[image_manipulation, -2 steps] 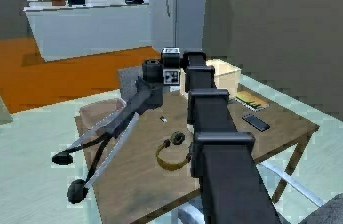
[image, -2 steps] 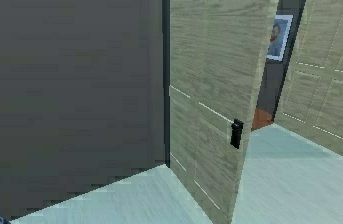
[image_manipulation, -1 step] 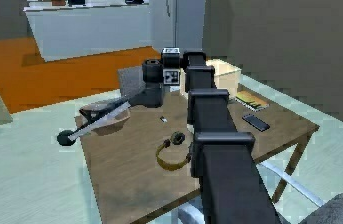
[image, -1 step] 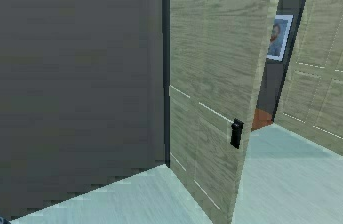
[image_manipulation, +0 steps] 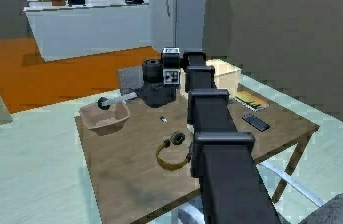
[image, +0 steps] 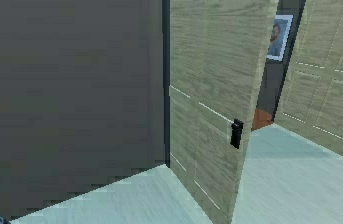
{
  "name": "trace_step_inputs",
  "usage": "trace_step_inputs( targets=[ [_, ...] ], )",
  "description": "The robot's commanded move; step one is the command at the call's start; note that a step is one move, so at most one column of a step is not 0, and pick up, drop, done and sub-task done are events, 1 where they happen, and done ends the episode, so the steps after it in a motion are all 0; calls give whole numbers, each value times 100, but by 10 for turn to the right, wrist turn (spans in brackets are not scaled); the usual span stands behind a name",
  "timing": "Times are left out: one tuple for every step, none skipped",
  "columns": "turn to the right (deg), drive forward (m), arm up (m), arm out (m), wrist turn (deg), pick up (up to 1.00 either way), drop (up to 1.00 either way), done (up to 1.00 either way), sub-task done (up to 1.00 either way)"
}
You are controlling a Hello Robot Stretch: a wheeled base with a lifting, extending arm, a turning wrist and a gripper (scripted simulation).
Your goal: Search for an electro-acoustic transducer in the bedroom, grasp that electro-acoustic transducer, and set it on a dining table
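Brown table (image_manipulation: 129,175) — gripper (image_manipulation: 151,92) at its far side — bears a tan bowl (image_manipulation: 106,119) and a pale box (image_manipulation: 226,74).

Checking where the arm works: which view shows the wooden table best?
The arm side view: the wooden table lies across it, with the arm reaching over things on its top. The forward view faces a grey wall and a wooden door instead.
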Motion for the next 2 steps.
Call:
trace_step_inputs(
  targets=[
    [0,0,0,0,450,0,0,0,0],
    [0,0,0,0,60,0,0,0,0]
  ],
)
